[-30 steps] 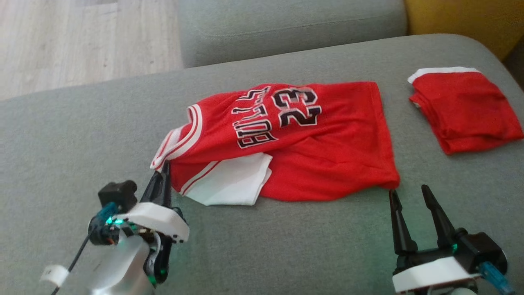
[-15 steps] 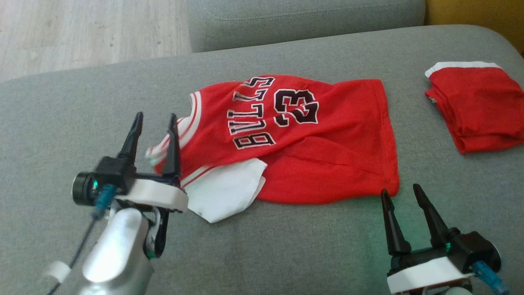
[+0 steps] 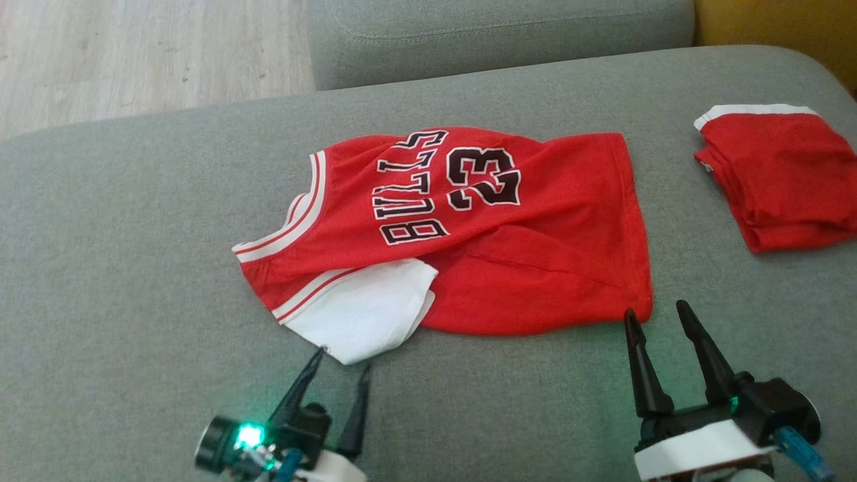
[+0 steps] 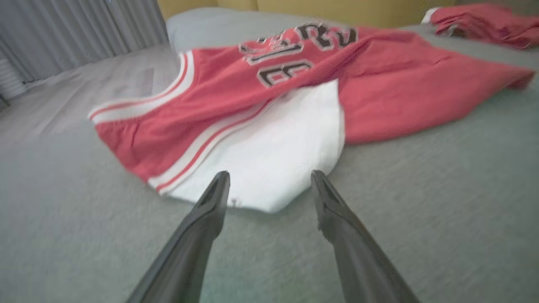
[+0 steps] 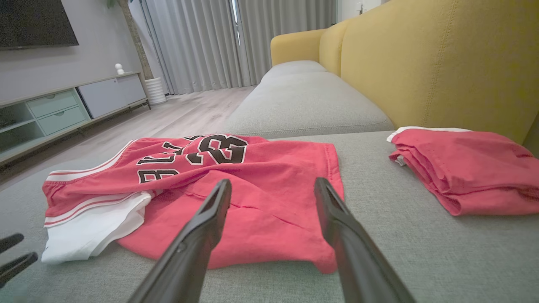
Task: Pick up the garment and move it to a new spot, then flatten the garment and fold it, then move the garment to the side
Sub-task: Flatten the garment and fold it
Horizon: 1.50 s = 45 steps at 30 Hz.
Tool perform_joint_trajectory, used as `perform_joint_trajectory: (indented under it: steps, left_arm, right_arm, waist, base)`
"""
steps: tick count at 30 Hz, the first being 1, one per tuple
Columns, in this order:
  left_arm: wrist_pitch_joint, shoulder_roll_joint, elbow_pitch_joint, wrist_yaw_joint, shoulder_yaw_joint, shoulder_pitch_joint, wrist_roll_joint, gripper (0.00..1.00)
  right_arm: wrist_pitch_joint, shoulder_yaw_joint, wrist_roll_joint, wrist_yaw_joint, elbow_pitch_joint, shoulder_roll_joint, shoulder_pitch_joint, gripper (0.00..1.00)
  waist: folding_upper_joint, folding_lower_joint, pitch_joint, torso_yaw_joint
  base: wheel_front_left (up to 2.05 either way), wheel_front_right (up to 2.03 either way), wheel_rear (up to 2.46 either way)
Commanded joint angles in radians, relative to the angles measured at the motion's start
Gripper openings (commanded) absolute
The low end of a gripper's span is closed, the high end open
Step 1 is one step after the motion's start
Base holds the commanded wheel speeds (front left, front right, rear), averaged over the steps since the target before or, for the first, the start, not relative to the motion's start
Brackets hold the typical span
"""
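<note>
Showing a rumpled red Bulls 23 jersey (image 3: 469, 227) on a grey sofa cushion (image 3: 134, 234), just beyond the spread, empty fingers of the left gripper (image 3: 343, 360) and the right gripper (image 3: 655, 309). Apparently leaves flattening, folding and moving aside undone.

A: Bright enough?
B: Yes, soft, even daylight. In the right wrist view it is brightest at the curtains (image 5: 202, 42). Shadows are faint.
A: Any blur?
B: The left wrist view is smeared, and the jersey (image 4: 379, 80) lettering is muddy. The head view is slightly soft, with a green glow on the left gripper (image 3: 343, 359).
</note>
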Motion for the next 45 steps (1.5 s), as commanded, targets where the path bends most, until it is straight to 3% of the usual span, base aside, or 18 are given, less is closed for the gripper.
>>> perform_joint_trajectory:
  steps: [1, 4, 8, 10, 15, 19, 24, 33, 35, 37, 40, 41, 45]
  left_arm:
    - [-0.004, -0.001, 0.031, 0.019, 0.051, -0.05, -0.013, 1.0]
    - [-0.003, -0.026, 0.138, 0.0, 0.069, -0.077, -0.06, 1.0]
    - [0.034, -0.054, 0.299, -0.097, 0.061, -0.126, -0.132, 1.0]
    - [0.018, -0.06, 0.328, -0.117, 0.055, -0.153, -0.136, 1.0]
    - [-0.004, -0.069, 0.35, -0.168, 0.023, -0.194, -0.12, 1.0]
    - [-0.005, -0.075, 0.288, -0.22, -0.007, -0.177, -0.122, 1.0]
    - [-0.005, -0.076, 0.235, -0.233, -0.011, -0.149, -0.107, 1.0]
    - [-0.005, -0.075, 0.285, -0.242, 0.005, -0.154, -0.103, 0.99]
    - [-0.005, -0.076, 0.287, -0.242, 0.012, -0.159, -0.106, 0.77]
    - [-0.005, -0.077, 0.288, -0.242, 0.015, -0.161, -0.106, 0.71]
    - [-0.005, -0.078, 0.287, -0.243, 0.021, -0.163, -0.105, 0.25]
    - [-0.005, -0.078, 0.286, -0.243, 0.023, -0.163, -0.104, 0.0]
    - [-0.005, -0.079, 0.29, -0.245, 0.024, -0.158, -0.101, 0.0]
  right_arm:
    - [-0.011, 0.027, 0.009, 0.007, -0.032, -0.015, -0.029, 1.0]
    - [-0.011, 0.034, 0.011, 0.007, -0.033, -0.021, -0.031, 1.0]
    - [-0.011, 0.038, 0.014, 0.007, -0.035, -0.031, -0.039, 1.0]
    - [-0.011, 0.038, 0.015, 0.007, -0.035, -0.035, -0.041, 1.0]
    - [-0.011, 0.039, 0.016, 0.007, -0.029, -0.044, -0.037, 1.0]
    - [-0.011, 0.037, 0.014, 0.007, -0.029, -0.048, -0.034, 1.0]
    - [-0.011, 0.035, 0.012, 0.007, -0.028, -0.045, -0.032, 1.0]
    - [-0.011, 0.044, 0.013, 0.007, -0.028, -0.043, -0.032, 1.0]
    - [-0.011, 0.043, 0.012, 0.007, -0.03, -0.046, -0.032, 1.0]
    - [-0.011, 0.043, 0.012, 0.007, -0.03, -0.047, -0.032, 1.0]
    - [-0.011, 0.041, 0.011, 0.007, -0.03, -0.051, -0.03, 1.0]
    - [-0.011, 0.04, 0.01, 0.007, -0.029, -0.051, -0.03, 1.0]
    - [-0.011, 0.037, 0.009, 0.007, -0.027, -0.05, -0.027, 1.0]
  waist:
    - [0.0, 0.0, 0.001, 0.0]
    - [0.0, 0.0, 0.007, -0.003]
    - [0.0, 0.0, 0.019, -0.013]
    - [0.0, 0.0, 0.023, -0.015]
    - [0.0, 0.0, 0.017, -0.017]
    - [0.0, 0.0, 0.008, -0.018]
    - [0.0, 0.0, -0.006, -0.017]
    - [0.0, 0.0, -0.018, -0.026]
    - [0.0, 0.0, -0.019, -0.03]
    - [0.0, 0.0, -0.019, -0.032]
    - [0.0, 0.0, -0.02, -0.036]
    - [0.0, 0.0, -0.02, -0.038]
    - [0.0, 0.0, -0.026, -0.039]
  base:
    - [0.0, 0.0, 0.0]
    - [0.0, 0.0, 0.0]
    - [0.0, 0.0, 0.0]
    - [0.0, 0.0, 0.0]
    - [0.0, 0.0, 0.0]
    - [0.0, 0.0, 0.0]
    - [0.0, 0.0, 0.0]
    - [0.0, 0.0, 0.0]
    - [0.0, 0.0, 0.0]
    - [0.0, 0.0, 0.0]
    - [0.0, 0.0, 0.0]
    - [0.0, 0.0, 0.0]
    - [0.0, 0.0, 0.0]
